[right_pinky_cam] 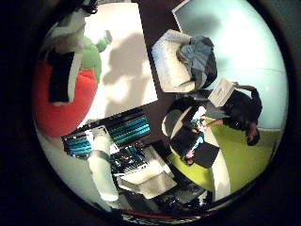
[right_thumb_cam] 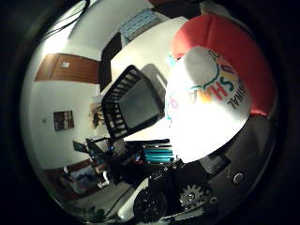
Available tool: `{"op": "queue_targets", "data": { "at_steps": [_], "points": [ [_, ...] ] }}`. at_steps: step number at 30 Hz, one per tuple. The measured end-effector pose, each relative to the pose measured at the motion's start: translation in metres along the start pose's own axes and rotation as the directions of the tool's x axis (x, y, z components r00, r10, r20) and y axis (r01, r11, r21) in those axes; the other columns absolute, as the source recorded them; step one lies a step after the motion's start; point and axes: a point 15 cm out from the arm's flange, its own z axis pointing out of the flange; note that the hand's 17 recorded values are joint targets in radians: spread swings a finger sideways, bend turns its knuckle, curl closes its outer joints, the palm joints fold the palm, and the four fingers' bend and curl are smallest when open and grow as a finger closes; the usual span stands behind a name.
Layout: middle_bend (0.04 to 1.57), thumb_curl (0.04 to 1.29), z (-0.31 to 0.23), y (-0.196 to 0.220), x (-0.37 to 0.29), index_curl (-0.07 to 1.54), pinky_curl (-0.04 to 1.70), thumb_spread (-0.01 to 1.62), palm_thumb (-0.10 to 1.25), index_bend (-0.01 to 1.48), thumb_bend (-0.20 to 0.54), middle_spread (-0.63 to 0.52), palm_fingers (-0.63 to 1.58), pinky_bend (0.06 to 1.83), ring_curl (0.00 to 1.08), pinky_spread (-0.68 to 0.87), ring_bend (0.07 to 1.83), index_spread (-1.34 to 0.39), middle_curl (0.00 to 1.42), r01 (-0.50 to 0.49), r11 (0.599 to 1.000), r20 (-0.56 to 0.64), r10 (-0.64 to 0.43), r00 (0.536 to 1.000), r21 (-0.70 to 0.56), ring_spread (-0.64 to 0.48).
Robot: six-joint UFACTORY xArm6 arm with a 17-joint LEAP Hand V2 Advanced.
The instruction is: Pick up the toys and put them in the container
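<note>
The soft toy [right_pinky_cam: 61, 101] is big, red and round, with a green part at its 1 o'clock side. It sits close against the palm of the hand [right_pinky_cam: 66, 70], and a white and black finger lies across it. The fingers look curled round the toy, so the hand seems to be holding it above the white tabletop [right_pinky_cam: 124, 70]. The toy looks light, squashy and plump, so it will not break. It may bulge or slip if only a bit of it is pinched. The best place to hold it is around its fat red middle, not the thin green part. To the left, the black container [right_thumb_cam: 129, 105] with slatted sides stands open on the tabletop, at about 9 o'clock from the toy, a little apart from it.
</note>
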Motion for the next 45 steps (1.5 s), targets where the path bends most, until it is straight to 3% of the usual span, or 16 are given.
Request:
{"op": "queue_targets", "data": {
  "at_steps": [9, 18, 33, 38, 42, 45],
  "points": [
    [1.23, 0.68, -0.019, 0.003, -0.125, 1.07, 1.26, 0.94, 1.07, 1.01, -0.016, -0.26, 0.89, 1.28, 0.9, -0.15, 1.42, -0.35, 1.12, 0.249, 0.968, 0.131, -0.245, 0.961, -0.015, -0.27],
    [1.23, 0.7, -0.022, -0.007, -0.215, 1.1, 1.29, 0.93, 1.06, 0.99, -0.016, -0.26, 0.87, 1.28, 0.92, -0.15, 1.42, -0.36, 1.13, 0.399, 0.917, 0.159, -0.398, 0.903, 0.027, -0.28],
    [1.21, 0.71, -0.002, -0.034, -0.255, 1.13, 1.3, 0.95, 1.03, 0.98, -0.016, -0.27, 0.86, 1.29, 0.94, -0.15, 1.42, -0.38, 1.16, 0.436, 0.898, 0.159, -0.439, 0.884, 0.055, -0.28],
    [1.19, 0.65, -0.003, -0.043, -0.261, 1.13, 1.26, 1.05, 0.98, 0.96, -0.019, -0.27, 0.87, 1.27, 0.91, -0.16, 1.39, -0.38, 1.15, 0.431, 0.897, 0.161, -0.441, 0.883, 0.094, -0.28],
    [1.08, 0.56, 0.015, -0.045, -0.263, 1.03, 1.08, 1.1, 0.87, 0.69, -0.033, -0.25, 0.94, 1.07, 0.76, -0.26, 1.27, -0.39, 1.01, 0.429, 0.899, 0.162, -0.438, 0.884, 0.089, -0.27],
    [0.93, 0.5, 0.022, -0.043, -0.262, 0.94, 0.94, 1.11, 0.81, 0.45, -0.028, -0.26, 0.82, 0.97, 0.66, -0.41, 1.19, -0.42, 0.9, 0.432, 0.899, 0.161, -0.438, 0.884, 0.076, -0.31]
  ]
}}
